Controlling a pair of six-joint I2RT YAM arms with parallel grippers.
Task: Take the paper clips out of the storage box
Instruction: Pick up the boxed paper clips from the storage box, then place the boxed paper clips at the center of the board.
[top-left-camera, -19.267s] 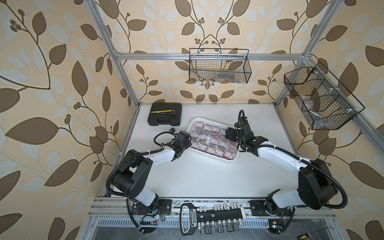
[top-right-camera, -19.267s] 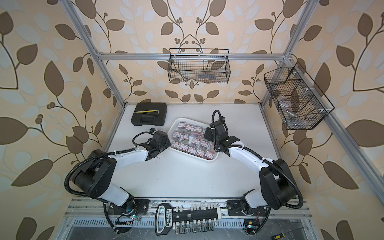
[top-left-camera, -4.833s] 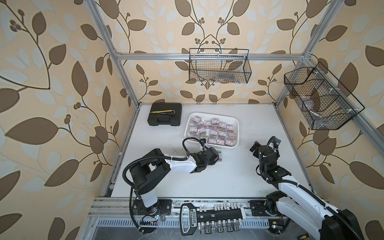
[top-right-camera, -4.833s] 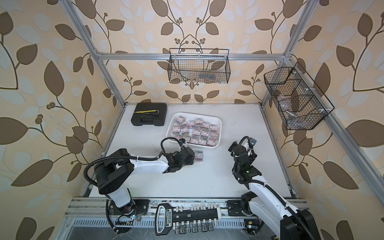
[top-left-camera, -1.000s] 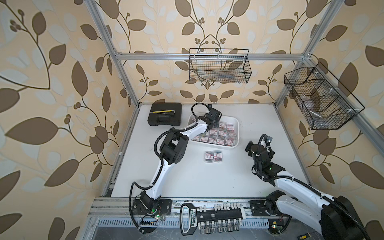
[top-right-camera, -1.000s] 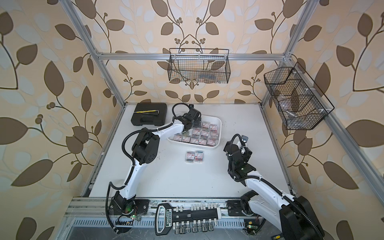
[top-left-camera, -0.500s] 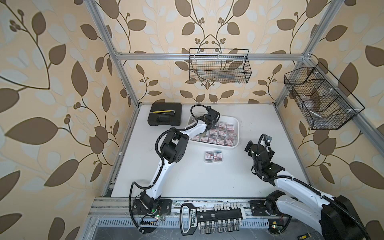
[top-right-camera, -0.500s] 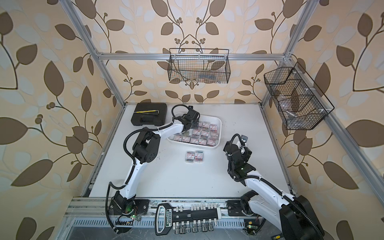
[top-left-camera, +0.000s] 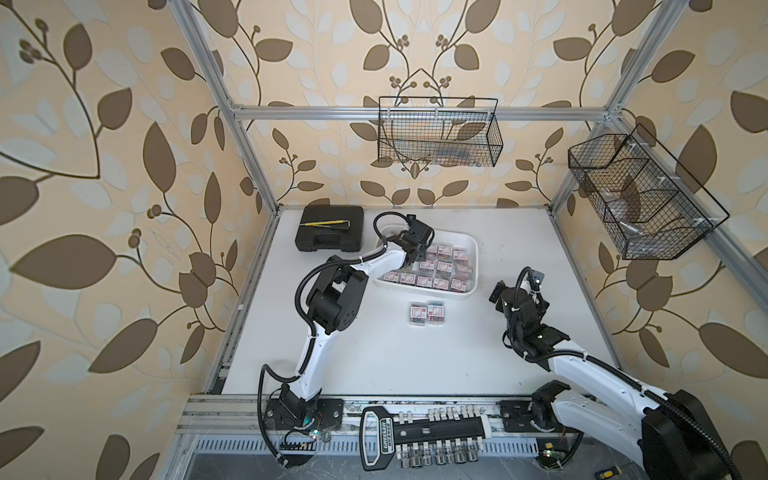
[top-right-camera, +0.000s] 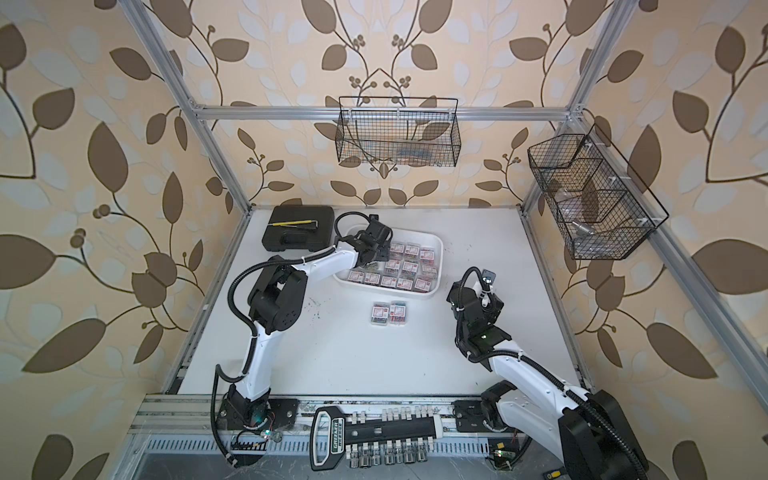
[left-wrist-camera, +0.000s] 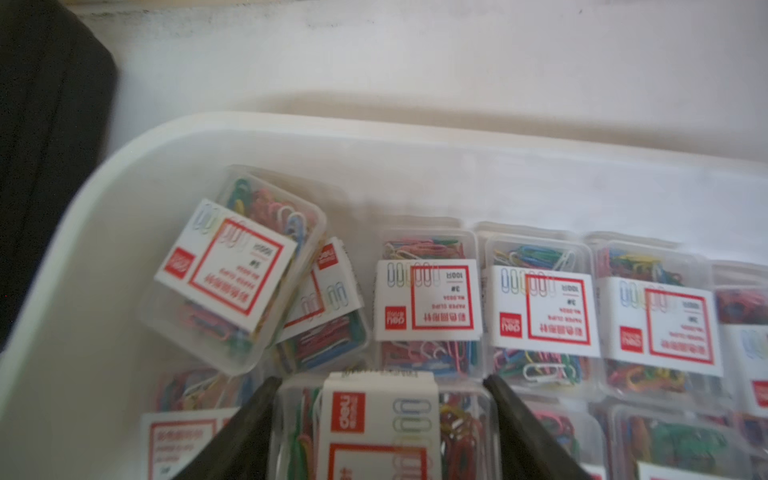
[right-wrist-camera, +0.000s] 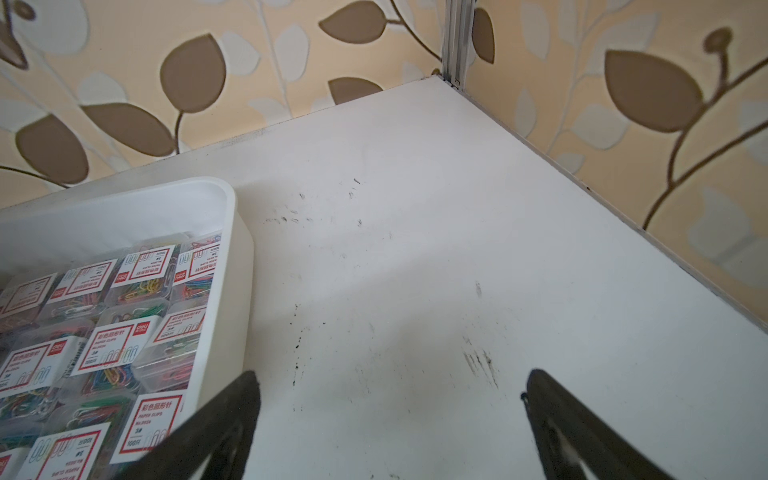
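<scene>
— Swinging back from the table (top-left-camera: 415, 365) into the storage box (left-wrist-camera: 374, 124) and narrowing the left gripper (left-wrist-camera: 380, 379) over the last second; now pinching one clip box (left-wrist-camera: 382, 428) by both sides, toward the far left corner.
— Keeping the right gripper (right-wrist-camera: 390, 374) spread wide, holding nothing, over bare table beside it?
— Yes. Leaving two freed boxes (top-left-camera: 427, 313) lying side by side just in front, and leaving most paper clips (top-left-camera: 444, 268) inside.
— Grasping, then, early in the job. Next?
— Probably lifting straight up, clearing the rim and the tilted boxes (left-wrist-camera: 232, 270), then setting down beside the pair.
</scene>
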